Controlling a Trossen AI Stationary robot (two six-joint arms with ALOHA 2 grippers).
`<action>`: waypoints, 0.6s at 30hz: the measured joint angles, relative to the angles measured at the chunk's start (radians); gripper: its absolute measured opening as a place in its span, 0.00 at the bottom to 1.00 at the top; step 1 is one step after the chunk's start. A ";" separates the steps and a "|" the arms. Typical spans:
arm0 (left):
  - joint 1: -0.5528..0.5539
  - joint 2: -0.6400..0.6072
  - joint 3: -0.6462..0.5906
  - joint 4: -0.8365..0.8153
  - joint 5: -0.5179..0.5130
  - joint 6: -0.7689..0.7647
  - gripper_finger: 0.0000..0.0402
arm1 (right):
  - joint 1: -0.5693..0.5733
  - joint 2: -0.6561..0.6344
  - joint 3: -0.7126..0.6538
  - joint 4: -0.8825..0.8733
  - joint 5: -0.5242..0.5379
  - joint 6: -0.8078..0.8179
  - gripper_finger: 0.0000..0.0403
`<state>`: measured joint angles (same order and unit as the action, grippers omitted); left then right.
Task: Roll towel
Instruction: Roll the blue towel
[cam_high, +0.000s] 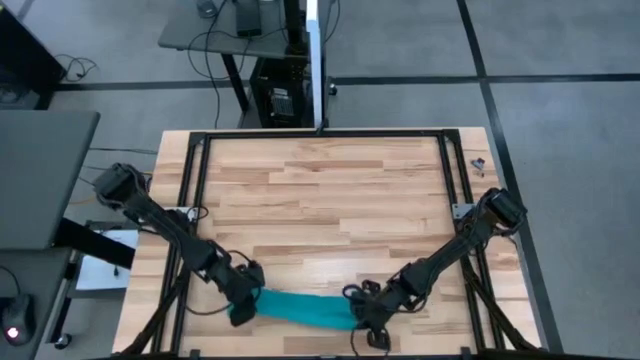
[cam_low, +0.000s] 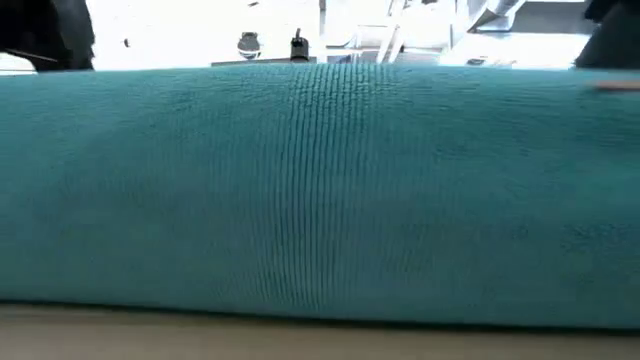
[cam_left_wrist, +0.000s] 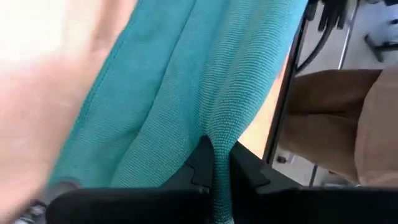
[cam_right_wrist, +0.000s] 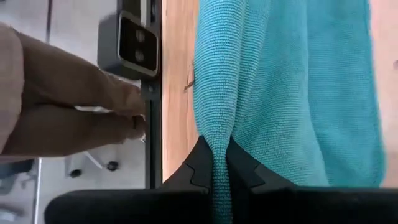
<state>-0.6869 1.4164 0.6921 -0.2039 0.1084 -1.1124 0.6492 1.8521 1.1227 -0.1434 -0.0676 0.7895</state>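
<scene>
Towel (cam_high: 300, 308): teal cloth, held up off the table lengthwise along near table edge, between both arms; fills low view, so it sits right by that cam.
Fold: ridge of fabric pinched up at each end, prob. to start the roll evenly.
Left gripper (cam_left_wrist: 214, 174): clamped on towel's left end, cloth squeezed between fingers.
Right gripper (cam_right_wrist: 214, 168): clamped on towel's right end, same way.
Table (cam_high: 320, 190): wood top, bare ahead of towel; room to roll.
Rolled yet: seems not, though high view is coarse.
Person (cam_right_wrist: 62, 106): legs seen beyond table edge, apart from arms.
</scene>
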 joint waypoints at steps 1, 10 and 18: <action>0.009 -0.013 -0.017 -0.007 0.000 0.004 0.01 | -0.013 -0.002 0.000 -0.002 -0.004 0.000 0.01; 0.121 -0.076 -0.039 -0.051 0.070 0.172 0.01 | -0.137 -0.034 -0.001 -0.089 -0.144 -0.008 0.00; 0.284 -0.114 -0.105 -0.077 0.251 0.382 0.01 | -0.259 -0.046 -0.010 -0.039 -0.352 -0.001 0.00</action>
<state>-0.4024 1.3025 0.5874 -0.2812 0.3592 -0.7304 0.3902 1.8061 1.1124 -0.1823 -0.4201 0.7883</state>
